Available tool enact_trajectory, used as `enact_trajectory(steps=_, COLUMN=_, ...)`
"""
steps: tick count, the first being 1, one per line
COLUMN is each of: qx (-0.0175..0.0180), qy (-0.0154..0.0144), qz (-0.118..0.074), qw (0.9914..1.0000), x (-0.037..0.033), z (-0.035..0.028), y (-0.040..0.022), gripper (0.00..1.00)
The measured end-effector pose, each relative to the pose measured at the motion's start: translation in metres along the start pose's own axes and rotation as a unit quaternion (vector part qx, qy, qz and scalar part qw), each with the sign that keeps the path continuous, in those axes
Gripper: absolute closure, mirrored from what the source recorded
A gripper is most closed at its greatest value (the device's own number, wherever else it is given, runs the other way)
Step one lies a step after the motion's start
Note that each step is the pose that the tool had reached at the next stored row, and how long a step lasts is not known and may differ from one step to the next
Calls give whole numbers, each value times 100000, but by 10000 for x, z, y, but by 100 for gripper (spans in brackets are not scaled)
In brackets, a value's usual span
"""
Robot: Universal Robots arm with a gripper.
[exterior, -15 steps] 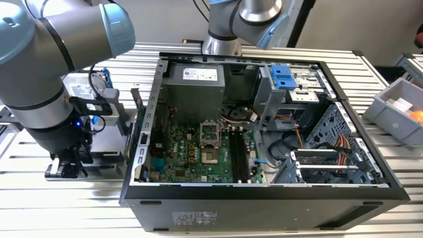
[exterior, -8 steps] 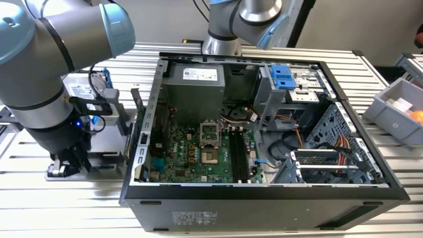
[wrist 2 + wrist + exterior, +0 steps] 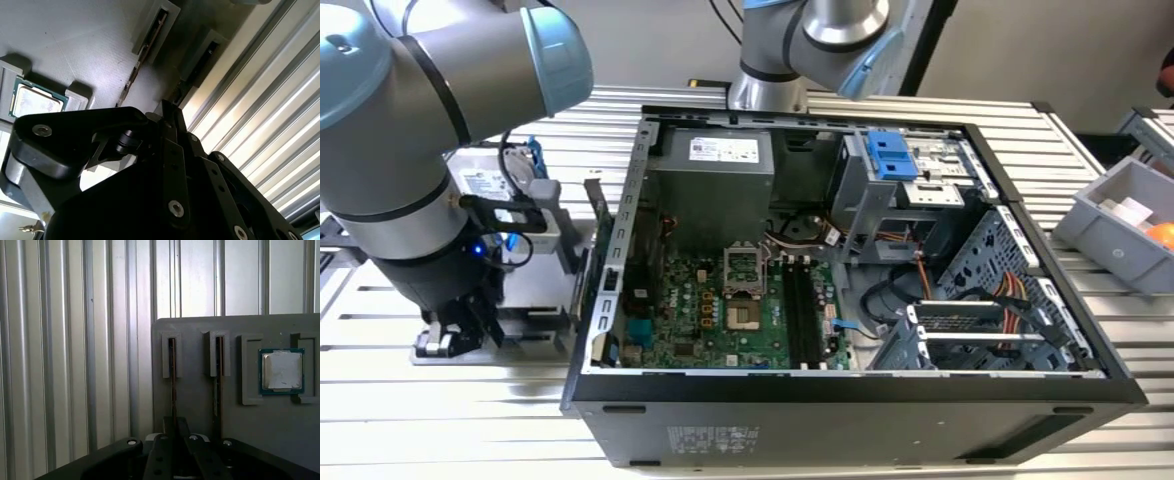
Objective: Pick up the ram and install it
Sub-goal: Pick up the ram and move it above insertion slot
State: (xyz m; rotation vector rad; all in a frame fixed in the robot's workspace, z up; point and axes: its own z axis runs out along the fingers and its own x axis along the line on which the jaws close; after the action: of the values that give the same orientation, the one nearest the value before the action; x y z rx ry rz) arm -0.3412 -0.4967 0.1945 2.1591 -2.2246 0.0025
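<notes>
The ram [image 3: 173, 375] is a thin stick standing on edge in the slot of a grey holder plate [image 3: 195, 405] nearest the plate's edge; it also shows in the second wrist view [image 3: 184, 86]. My gripper [image 3: 175, 422] is low over that plate, its black fingers [image 3: 168, 426] drawn close together on either side of the stick. The exterior view places the gripper [image 3: 454, 340] at the far left, outside the open computer case [image 3: 854, 385]. Inside the case, the motherboard's long black slots [image 3: 803, 310] lie bare.
A second stick [image 3: 218, 375] stands in the neighbouring slot, and a square silver chip [image 3: 282, 371] rests beyond it. A hard drive in a blue frame [image 3: 487, 180] sits behind the arm. A grey bin [image 3: 1127, 225] is on the ribbed table at the exterior view's right.
</notes>
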Motion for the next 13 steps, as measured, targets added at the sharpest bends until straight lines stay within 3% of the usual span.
enact_trajectory(steps=13, qx=0, qy=51, qz=5, qw=100000, x=0, z=-14, y=0, gripper=100)
